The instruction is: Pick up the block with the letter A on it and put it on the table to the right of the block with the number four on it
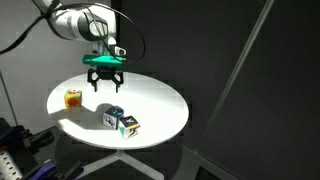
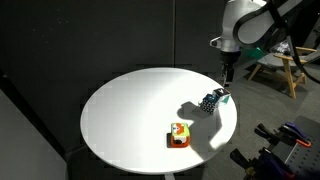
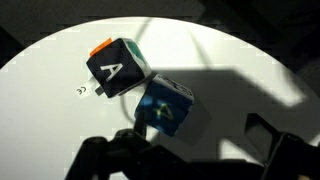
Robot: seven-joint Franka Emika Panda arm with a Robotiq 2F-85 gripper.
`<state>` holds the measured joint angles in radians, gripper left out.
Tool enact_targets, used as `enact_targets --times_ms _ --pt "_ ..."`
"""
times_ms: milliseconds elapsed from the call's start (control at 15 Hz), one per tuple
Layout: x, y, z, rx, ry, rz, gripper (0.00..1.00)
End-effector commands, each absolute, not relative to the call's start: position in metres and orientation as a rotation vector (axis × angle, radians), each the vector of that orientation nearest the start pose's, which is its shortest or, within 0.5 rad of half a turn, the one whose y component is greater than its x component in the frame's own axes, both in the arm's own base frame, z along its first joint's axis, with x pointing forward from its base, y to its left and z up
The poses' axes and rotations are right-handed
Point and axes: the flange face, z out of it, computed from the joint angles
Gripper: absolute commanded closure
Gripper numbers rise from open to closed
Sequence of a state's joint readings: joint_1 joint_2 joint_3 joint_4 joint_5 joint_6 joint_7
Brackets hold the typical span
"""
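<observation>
- In an exterior view the arm reaches in from the upper left corner of the picture. Its wrist is bent so that the pincer (image 1: pixel 107 86) points straight down over the far part of the round white bench (image 1: pixel 155 100).
- In the opposite exterior view the pincer (image 2: pixel 229 78) hangs just above the bench's (image 2: pixel 130 110) right-hand edge, clear of the surface.
- The pincer's fingers are spread wide and there is nothing between them. In the wrist view they appear as two dark shapes well apart along the lower edge of the picture (image 3: pixel 195 160).
- The block with the letter A (image 1: pixel 129 126) sits on the bench close to its near edge, with its teal edges visible. It touches, or all but touches, the block with the number four (image 1: pixel 112 116).
- In the wrist view the block with the letter A (image 3: pixel 115 70) shows its dark face with a white A. It is tilted diagonally in the frame and lies beyond the block with the number four (image 3: pixel 165 105).
- The pincer is above and to the side of the pair, not over them. The block with the number four (image 2: pixel 220 96) lies between the pincer and the block with the letter A (image 2: pixel 208 103).
- An orange-and-yellow cube (image 1: pixel 73 98) stands well apart from the pair, near another stretch of the bench's edge (image 2: pixel 180 134).
</observation>
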<state>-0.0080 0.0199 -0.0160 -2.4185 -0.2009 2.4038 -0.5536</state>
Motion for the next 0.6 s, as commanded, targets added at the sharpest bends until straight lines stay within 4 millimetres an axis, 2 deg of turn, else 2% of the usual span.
enact_targets --times_ms 0,533 --pt "0.462 0.002 0.319 -3.084 -0.968 0.131 0.0" --pt "0.425 0.038 0.355 -3.061 -0.897 0.11 0.0"
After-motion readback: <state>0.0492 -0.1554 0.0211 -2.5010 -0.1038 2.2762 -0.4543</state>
